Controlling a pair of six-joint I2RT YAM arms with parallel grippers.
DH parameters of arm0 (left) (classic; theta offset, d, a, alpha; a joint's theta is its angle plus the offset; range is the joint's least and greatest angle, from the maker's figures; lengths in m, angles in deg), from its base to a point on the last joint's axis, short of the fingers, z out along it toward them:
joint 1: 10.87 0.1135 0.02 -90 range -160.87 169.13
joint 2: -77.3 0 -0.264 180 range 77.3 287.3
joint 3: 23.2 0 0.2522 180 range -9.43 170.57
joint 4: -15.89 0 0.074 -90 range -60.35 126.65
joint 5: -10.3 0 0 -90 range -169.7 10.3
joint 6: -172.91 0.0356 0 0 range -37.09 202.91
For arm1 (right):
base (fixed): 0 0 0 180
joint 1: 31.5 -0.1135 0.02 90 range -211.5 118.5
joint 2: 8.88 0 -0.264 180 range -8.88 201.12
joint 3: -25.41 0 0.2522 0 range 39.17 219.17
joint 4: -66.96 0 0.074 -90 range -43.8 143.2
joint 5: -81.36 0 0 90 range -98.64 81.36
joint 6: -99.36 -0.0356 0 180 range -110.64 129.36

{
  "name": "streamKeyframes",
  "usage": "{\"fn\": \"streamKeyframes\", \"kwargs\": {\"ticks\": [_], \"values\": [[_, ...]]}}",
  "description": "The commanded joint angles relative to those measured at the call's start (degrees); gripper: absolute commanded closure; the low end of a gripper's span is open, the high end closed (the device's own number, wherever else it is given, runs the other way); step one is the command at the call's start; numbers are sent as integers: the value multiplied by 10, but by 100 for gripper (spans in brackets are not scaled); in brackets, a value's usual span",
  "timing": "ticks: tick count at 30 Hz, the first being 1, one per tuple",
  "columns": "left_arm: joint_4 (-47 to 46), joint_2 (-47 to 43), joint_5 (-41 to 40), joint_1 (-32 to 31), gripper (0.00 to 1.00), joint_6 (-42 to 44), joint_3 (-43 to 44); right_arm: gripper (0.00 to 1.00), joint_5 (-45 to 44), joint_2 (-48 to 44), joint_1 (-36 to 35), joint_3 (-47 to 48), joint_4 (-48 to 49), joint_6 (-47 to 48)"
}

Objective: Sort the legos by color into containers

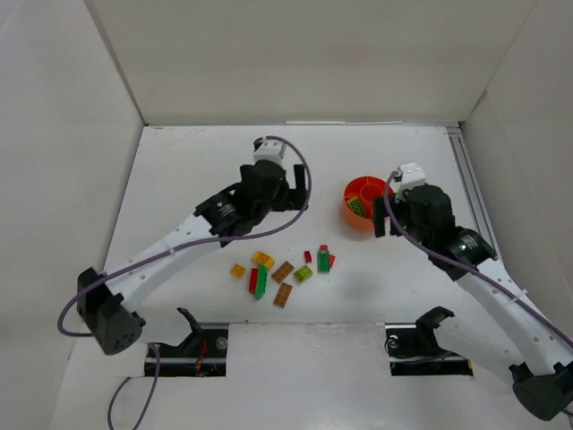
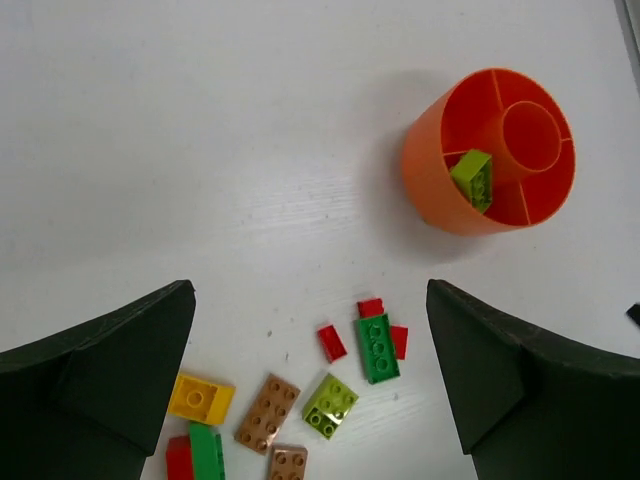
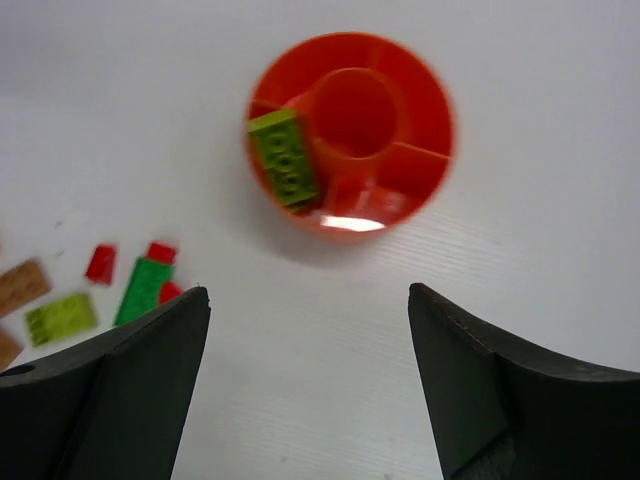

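The orange-red divided bowl [image 1: 351,213] stands right of centre with one lime lego [image 2: 473,180] in an outer compartment, also seen in the right wrist view [image 3: 285,158]. The other legos lie loose on the table in front of it: a green one [image 2: 378,348] with small red ones [image 2: 331,342] beside it, a lime one [image 2: 331,405], two brown [image 2: 267,412], two yellow [image 2: 200,398], and a green-and-red pair [image 2: 207,452]. My left gripper [image 2: 308,290] hovers open and empty above this pile. My right gripper [image 3: 310,292] is open and empty just in front of the bowl [image 3: 440,140].
White walls close in the table at the back and on both sides. A metal rail [image 1: 470,184] runs along the right edge. Two dark mounts [image 1: 192,327] sit at the near edge.
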State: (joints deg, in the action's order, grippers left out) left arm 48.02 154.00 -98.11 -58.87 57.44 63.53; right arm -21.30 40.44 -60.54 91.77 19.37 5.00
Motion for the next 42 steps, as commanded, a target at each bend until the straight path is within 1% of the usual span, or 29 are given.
{"fn": "streamKeyframes", "kwargs": {"ticks": [1,2,3,4,5,6,8,9,11,12,13,16,17,21,25,31,33,34,35,38,42], "values": [[39,-89,20,31,0,-129,-131,14,13,51,-150,-11,60,23],[39,-116,20,37,0,-129,-159,13,5,71,-151,-11,61,23],[33,-140,25,37,0,-137,-185,13,5,94,-212,-2,69,23],[33,-163,25,37,0,-155,-208,11,5,141,-232,3,78,16],[33,-203,19,42,0,-164,-226,11,11,163,-248,3,84,15],[33,-223,19,42,0,-174,-252,11,30,182,-258,9,95,10],[48,-256,19,42,0,-187,-268,11,52,226,-289,4,141,10],[54,-285,11,42,0,-187,-273,11,57,237,-299,4,156,10],[65,-310,4,42,0,-193,-281,11,57,270,-329,-1,184,10],[71,-329,-3,42,0,-193,-288,11,57,283,-329,-1,184,10],[71,-336,-3,48,0,-193,-288,11,42,297,-336,-1,184,10],[82,-348,2,48,0,-200,-294,11,36,345,-336,12,198,5],[82,-348,2,48,0,-200,-294,11,36,357,-336,17,204,5],[98,-342,2,48,0,-206,-294,11,-11,400,-336,30,192,-16],[95,-336,8,48,0,-206,-288,11,-3,438,-336,36,198,-16],[89,-324,8,48,0,-200,-288,21,-3,457,-336,36,206,-35],[89,-324,8,48,0,-200,-288,30,-3,457,-336,29,212,-35],[89,-324,8,48,0,-200,-288,37,-3,457,-336,29,212,-40],[89,-324,8,48,0,-200,-288,43,-3,457,-336,29,212,-40],[89,-319,14,48,0,-194,-288,55,2,457,-336,29,212,-40],[84,-319,19,48,0,-194,-288,56,2,445,-336,36,196,-40]]}}
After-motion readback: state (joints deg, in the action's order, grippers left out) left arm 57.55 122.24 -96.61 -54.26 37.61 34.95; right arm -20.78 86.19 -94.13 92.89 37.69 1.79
